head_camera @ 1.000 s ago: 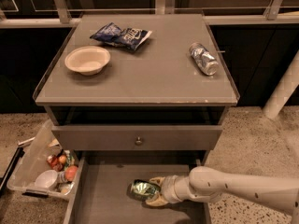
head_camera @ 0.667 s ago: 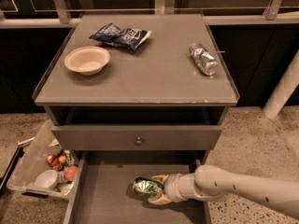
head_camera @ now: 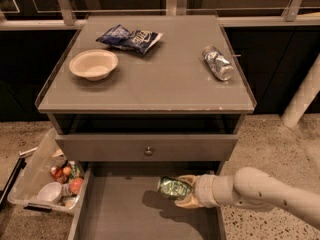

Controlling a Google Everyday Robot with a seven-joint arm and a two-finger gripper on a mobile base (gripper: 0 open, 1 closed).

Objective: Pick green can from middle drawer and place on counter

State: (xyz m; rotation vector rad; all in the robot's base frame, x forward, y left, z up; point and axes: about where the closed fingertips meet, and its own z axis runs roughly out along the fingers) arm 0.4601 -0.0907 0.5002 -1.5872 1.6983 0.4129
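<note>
The green can (head_camera: 173, 187) lies sideways in the grip of my gripper (head_camera: 185, 192), lifted a little above the floor of the open middle drawer (head_camera: 117, 214), where it casts a shadow. My arm reaches in from the right edge of the view. The fingers (head_camera: 188, 182) close around the can's right end. The counter (head_camera: 160, 79) is the flat grey cabinet top above, well behind the can.
On the counter are a tan bowl (head_camera: 93, 64), a blue chip bag (head_camera: 130, 37) and a silver-and-blue can (head_camera: 218, 63) lying on its side. A closed drawer front with a round knob (head_camera: 148, 151) sits above the open drawer. A clear bin (head_camera: 47, 181) of items stands on the floor at left.
My gripper has raised the green can off the drawer floor and moved it slightly toward the back; a shadow now shows beneath it.
</note>
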